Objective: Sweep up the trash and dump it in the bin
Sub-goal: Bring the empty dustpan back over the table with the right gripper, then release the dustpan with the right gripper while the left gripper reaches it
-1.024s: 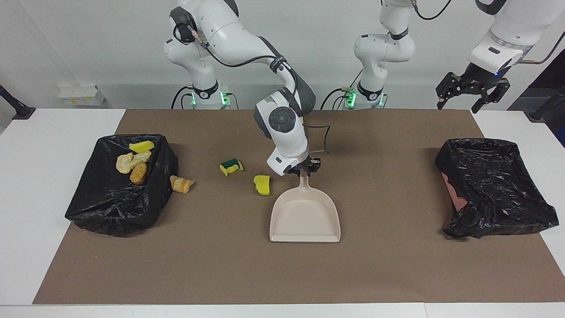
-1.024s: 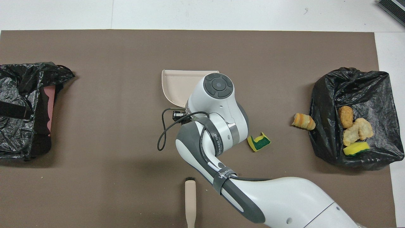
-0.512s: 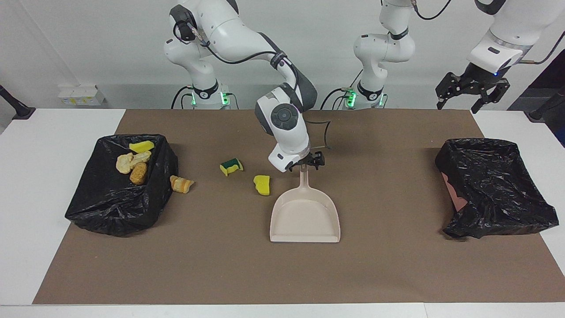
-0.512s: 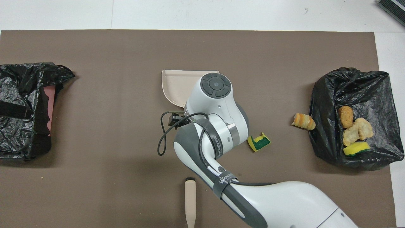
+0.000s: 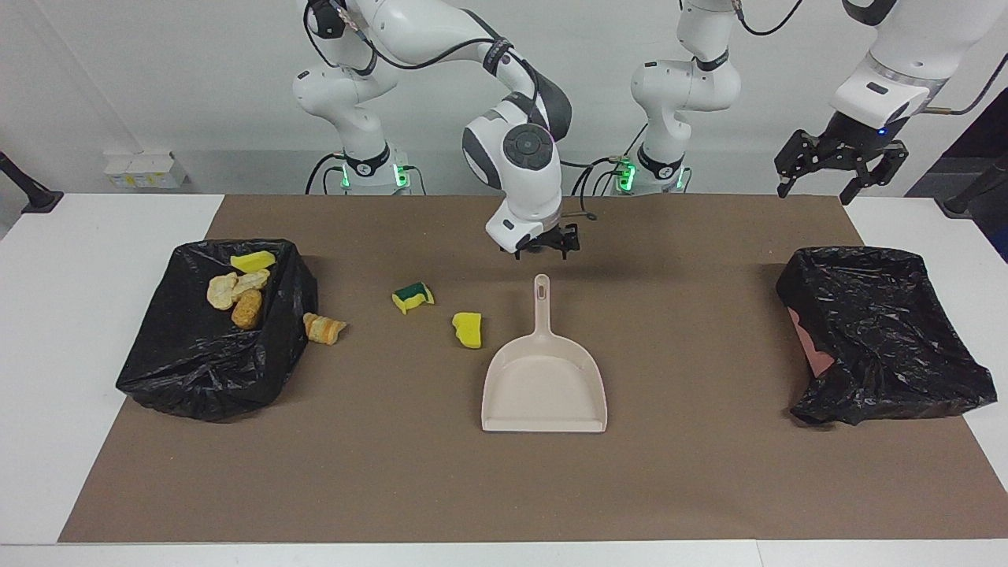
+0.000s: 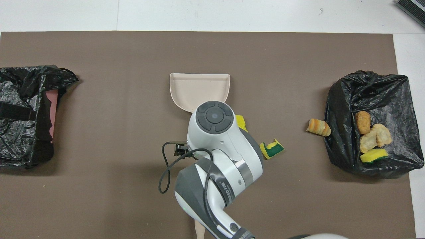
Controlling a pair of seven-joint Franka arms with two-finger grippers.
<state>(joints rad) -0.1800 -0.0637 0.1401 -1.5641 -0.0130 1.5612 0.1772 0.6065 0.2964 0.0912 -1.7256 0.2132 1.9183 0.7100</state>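
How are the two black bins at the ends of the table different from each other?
The bin at the right arm's end holds four scraps of trash; the bin at the left arm's end shows none. The first stands open and boxy; the second looks slumped, with pink showing at its edge. Both are lined with black plastic bags.

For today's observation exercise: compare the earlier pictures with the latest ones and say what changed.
The right hand let go of the dustpan handle, opened and rose, pulling back toward the robots. Dustpan, scraps, both bins and the waiting left hand stayed put.
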